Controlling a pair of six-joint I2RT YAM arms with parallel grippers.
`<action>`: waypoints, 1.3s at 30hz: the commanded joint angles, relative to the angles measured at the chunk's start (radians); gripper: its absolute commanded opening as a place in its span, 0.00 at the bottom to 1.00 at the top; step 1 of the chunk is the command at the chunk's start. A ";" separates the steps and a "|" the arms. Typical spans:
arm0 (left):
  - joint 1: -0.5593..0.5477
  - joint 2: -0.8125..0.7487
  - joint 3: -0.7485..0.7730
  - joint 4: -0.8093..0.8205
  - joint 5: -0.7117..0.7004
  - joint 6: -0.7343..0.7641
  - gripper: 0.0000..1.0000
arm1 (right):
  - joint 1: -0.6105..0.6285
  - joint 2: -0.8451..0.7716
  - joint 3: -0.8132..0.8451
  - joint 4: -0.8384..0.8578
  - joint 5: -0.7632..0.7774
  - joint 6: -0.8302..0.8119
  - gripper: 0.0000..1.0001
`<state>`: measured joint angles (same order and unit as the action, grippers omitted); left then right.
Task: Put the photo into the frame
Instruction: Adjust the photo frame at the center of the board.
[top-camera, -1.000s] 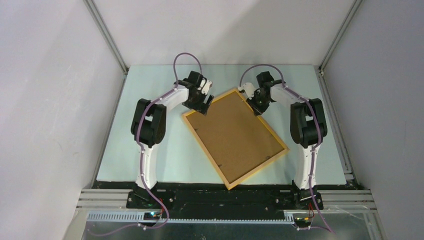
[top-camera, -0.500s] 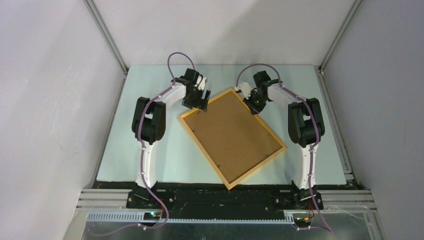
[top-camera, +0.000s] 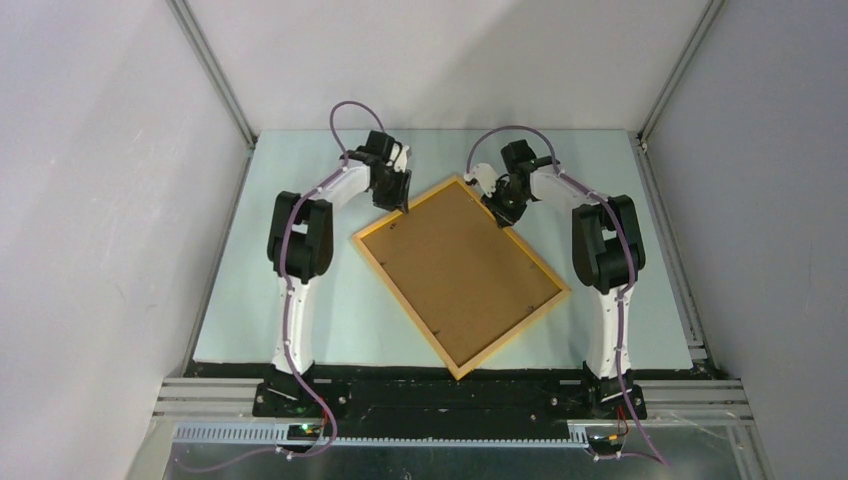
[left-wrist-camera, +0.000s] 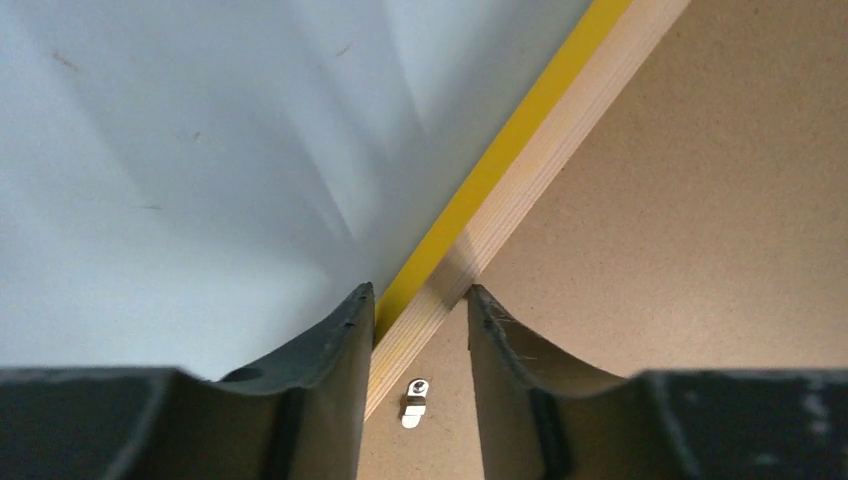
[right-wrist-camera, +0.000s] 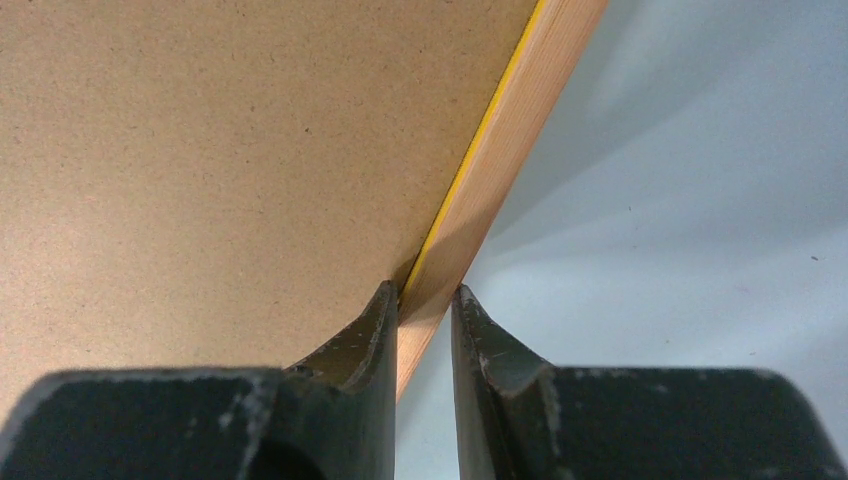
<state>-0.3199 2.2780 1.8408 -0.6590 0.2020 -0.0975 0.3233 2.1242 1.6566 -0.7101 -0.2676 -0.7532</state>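
The frame lies face down and slanted on the table, its narrow yellow-orange edges around a plain brown backing board. The photo is hidden. My left gripper is at the frame's far left edge. In the left wrist view that gripper is closing on the frame's wooden rail, and a small metal clip shows between its fingers. My right gripper is at the far right edge, just past the far corner. In the right wrist view it is shut on the rail.
The pale blue-green tabletop lies inside grey walls with aluminium posts at the back corners. Both arm bases stand at the near edge. The frame's near corner reaches almost to that edge.
My left gripper has moved back along the frame's far left edge and is closing on the rail. The frame has shifted a little to the left. My right gripper has kept its hold.
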 joint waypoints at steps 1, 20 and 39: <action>0.005 0.002 -0.024 -0.009 0.050 -0.032 0.35 | 0.037 0.007 0.059 -0.112 -0.086 -0.031 0.00; 0.061 -0.152 -0.318 0.036 0.076 -0.136 0.00 | -0.154 -0.150 0.006 -0.024 -0.051 0.353 0.86; 0.145 -0.373 -0.803 0.372 0.269 -0.365 0.00 | -0.375 -0.399 -0.432 0.064 0.013 0.601 0.84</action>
<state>-0.1799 1.9083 1.1488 -0.2638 0.4530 -0.3859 -0.0402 1.7554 1.2423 -0.6739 -0.2256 -0.2203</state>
